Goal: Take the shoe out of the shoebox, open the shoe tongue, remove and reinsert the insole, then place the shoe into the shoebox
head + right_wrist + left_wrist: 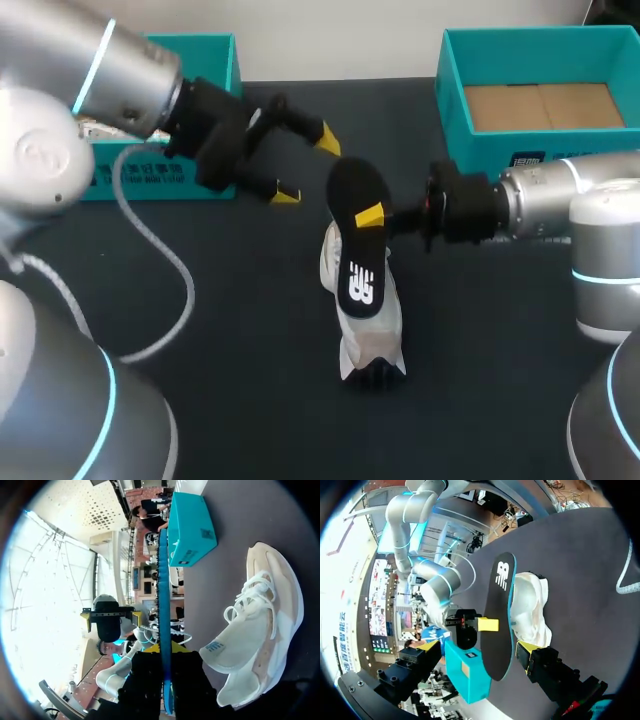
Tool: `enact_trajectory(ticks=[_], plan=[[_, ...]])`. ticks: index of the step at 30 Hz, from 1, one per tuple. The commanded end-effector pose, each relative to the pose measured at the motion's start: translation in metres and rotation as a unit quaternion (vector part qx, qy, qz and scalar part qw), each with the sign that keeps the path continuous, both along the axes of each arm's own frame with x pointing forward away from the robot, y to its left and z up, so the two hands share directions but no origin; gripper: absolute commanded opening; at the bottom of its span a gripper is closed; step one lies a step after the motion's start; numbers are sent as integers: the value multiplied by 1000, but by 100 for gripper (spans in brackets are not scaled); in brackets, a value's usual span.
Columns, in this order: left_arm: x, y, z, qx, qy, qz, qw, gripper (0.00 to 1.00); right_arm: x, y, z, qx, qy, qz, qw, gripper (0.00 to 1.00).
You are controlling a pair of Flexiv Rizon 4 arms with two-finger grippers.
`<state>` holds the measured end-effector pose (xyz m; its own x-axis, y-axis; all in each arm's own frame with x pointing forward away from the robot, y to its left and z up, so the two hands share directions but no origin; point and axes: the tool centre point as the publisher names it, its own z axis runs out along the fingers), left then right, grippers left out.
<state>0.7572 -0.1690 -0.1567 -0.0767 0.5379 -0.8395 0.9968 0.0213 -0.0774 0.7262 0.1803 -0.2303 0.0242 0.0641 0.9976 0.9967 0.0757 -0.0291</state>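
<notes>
Your right gripper [372, 216] is clamped on the black insole [361, 283], holding it over the white shoe [372, 335] at mid-table. Your left gripper [307, 167] hangs spread wide, empty, just left of the insole's far end.

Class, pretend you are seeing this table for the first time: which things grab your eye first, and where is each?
First comes the long black insole with a white logo, held upright in the right hand over the middle of the dark table. Just under it lies the white lace-up shoe. The left hand hangs open nearby, towards the rear left.
</notes>
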Motion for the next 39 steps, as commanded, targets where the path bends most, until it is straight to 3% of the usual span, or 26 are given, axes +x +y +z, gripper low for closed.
enact_trajectory(ticks=[1,7,10,23,27,31,39], plan=[[-7,12,-12,-129,-5,-1,992,100,-1,0,1,-1,1,-1,1000,0],[-9,18,-14,-183,-9,11,983,100,-2,0,2,-1,4,-2,1000,0],[-8,18,-17,-155,-16,23,988,100,-2,0,2,0,5,-3,1000,0],[-8,18,-17,-155,-16,23,988,100,-1,3,1,9,10,-16,1000,0],[0,18,-35,-178,-24,52,982,100,-2,6,4,10,9,-18,1000,0],[10,16,-39,-222,-30,74,972,100,-2,8,6,13,12,-23,1000,0],[15,5,-58,-247,-49,87,964,100,-2,10,6,23,19,-29,999,0]])
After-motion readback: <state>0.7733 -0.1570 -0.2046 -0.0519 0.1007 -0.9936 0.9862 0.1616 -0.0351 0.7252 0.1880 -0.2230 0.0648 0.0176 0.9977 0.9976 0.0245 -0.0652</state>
